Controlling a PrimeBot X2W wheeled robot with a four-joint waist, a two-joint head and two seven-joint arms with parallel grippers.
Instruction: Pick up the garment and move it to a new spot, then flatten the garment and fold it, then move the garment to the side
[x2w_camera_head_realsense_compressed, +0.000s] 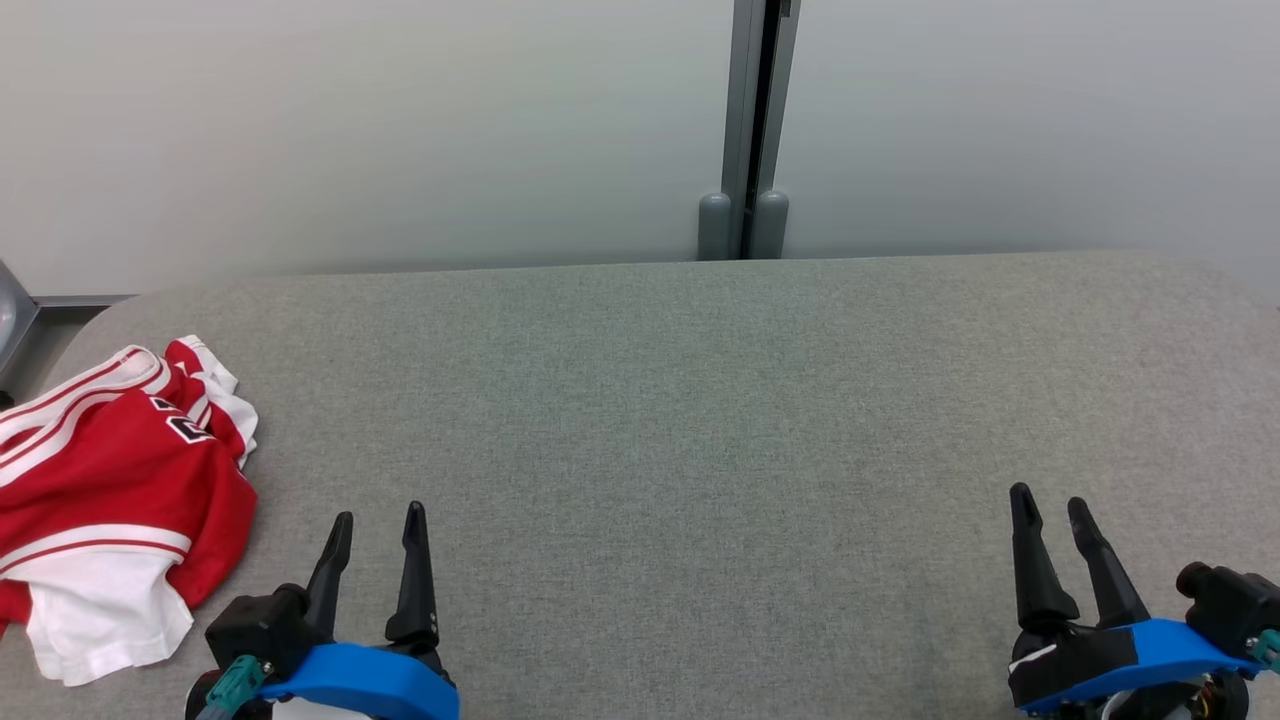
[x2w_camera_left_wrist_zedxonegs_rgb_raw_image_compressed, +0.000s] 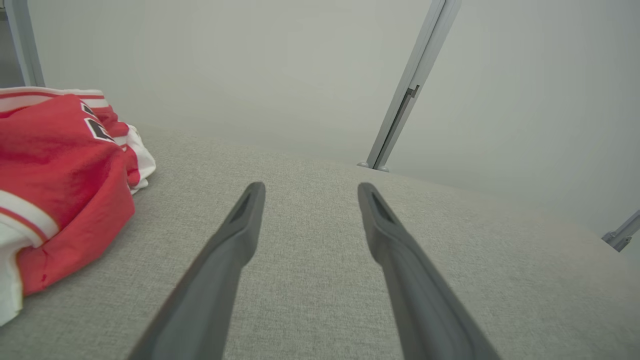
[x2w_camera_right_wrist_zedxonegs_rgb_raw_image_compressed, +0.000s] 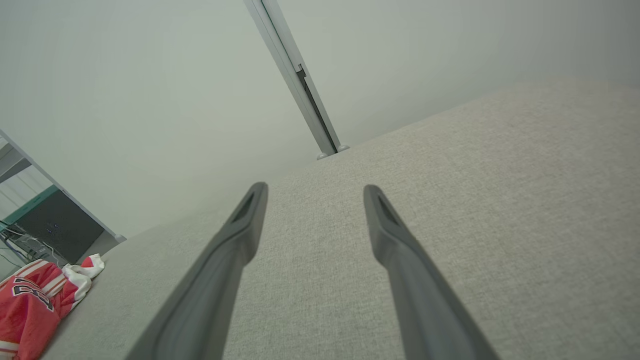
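The crumpled red-and-white jersey (x2w_camera_head_realsense_compressed: 110, 480) is looking soft and light, probably best pinched at a raised fold. The left gripper (x2w_camera_head_realsense_compressed: 378, 512) and right gripper (x2w_camera_head_realsense_compressed: 1047, 496) are both gaping, empty.

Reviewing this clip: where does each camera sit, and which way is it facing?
Head view: on the head, facing forward and down at the grey fabric surface; left gripper lower left, right gripper lower right, both open.
Left wrist view: on the left wrist, looking along its two fingers across the surface to the wall; garment close at left.
Right wrist view: on the right wrist, looking along its fingers towards the wall; garment far at lower left.
Shared: all three show the garment and the grey post.
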